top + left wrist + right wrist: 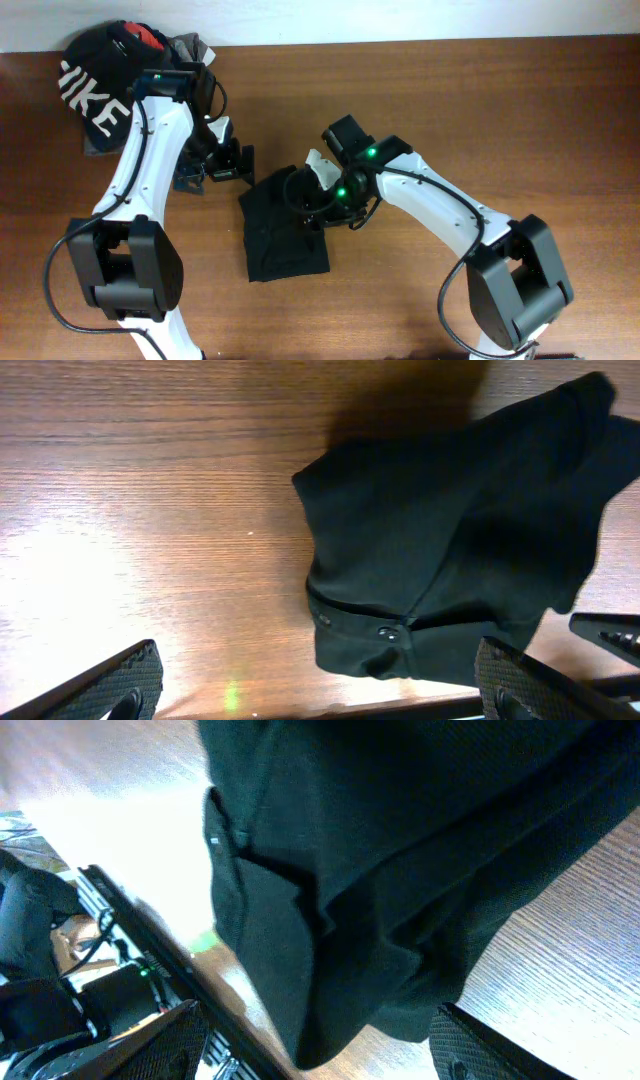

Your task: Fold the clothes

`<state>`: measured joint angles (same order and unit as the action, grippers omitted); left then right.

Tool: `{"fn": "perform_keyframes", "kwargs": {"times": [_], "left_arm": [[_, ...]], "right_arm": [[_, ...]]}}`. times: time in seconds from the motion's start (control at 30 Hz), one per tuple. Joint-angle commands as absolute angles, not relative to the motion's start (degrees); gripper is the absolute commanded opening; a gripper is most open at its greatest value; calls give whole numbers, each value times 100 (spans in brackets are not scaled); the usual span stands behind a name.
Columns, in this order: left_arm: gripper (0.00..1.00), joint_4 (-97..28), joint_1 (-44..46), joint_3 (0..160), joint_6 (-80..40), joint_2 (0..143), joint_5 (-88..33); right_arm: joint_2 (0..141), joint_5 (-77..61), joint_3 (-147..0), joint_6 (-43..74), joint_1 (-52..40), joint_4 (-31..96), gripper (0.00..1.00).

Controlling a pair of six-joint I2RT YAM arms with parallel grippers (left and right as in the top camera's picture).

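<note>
At the centre of the brown wood-grain table (520, 110): one plain black stretchy garment (283, 235), folded into a rough rectangle and lying flat, its upper right part rumpled beneath the right arm.

Left gripper (218, 172): just beside the garment's upper left corner, apart from it. Its dark weave-patterned fingers (110, 685) are spread wide with nothing between them (bare wood and the garment's near edge lie ahead).

Right gripper (308, 195): over the garment's right side. Its fingers (470, 1045) stand well apart; bunched black cloth fills the view just beyond them and is not clamped.

Far left corner of the table: a heap of clothing, made up of a black top with large white block letters (95, 95), a red piece (150, 35) and a grey piece (188, 47).
</note>
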<state>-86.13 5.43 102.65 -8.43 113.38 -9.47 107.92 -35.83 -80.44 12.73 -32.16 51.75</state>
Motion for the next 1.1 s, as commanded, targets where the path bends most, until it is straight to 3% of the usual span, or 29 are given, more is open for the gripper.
{"fn": "perform_keyframes", "kwargs": {"times": [0.0,0.1,0.23,0.3,0.43,0.5,0.8,1.07], "left_arm": [[99,-8641,523,10318,-812,11360,-742],[99,-8639,519,10311,-812,11362,-742],[99,-8639,519,10311,-810,11362,-740],[99,-8637,519,10311,-810,11362,-740],[99,-8628,519,10311,-810,11362,-740],[99,-8619,519,10311,-810,11362,-740],[99,-8613,519,10311,-810,11362,-593],[99,-8501,519,10311,-812,11362,-593]], "right_arm": [[11017,-3356,-7977,1492,-3238,5155,75],[11113,-3260,-7970,1485,-3240,5096,75],[11286,-3280,-7966,1441,-3273,4969,64],[11362,-3304,-7966,1444,-3299,4923,46],[11380,-3297,-7966,1448,-3304,4923,23],[11380,-3249,-7966,1538,-3304,4932,6],[11216,-3107,-8003,1765,-3304,5231,4],[10822,-2346,-8416,2027,-3304,6705,4]]}}
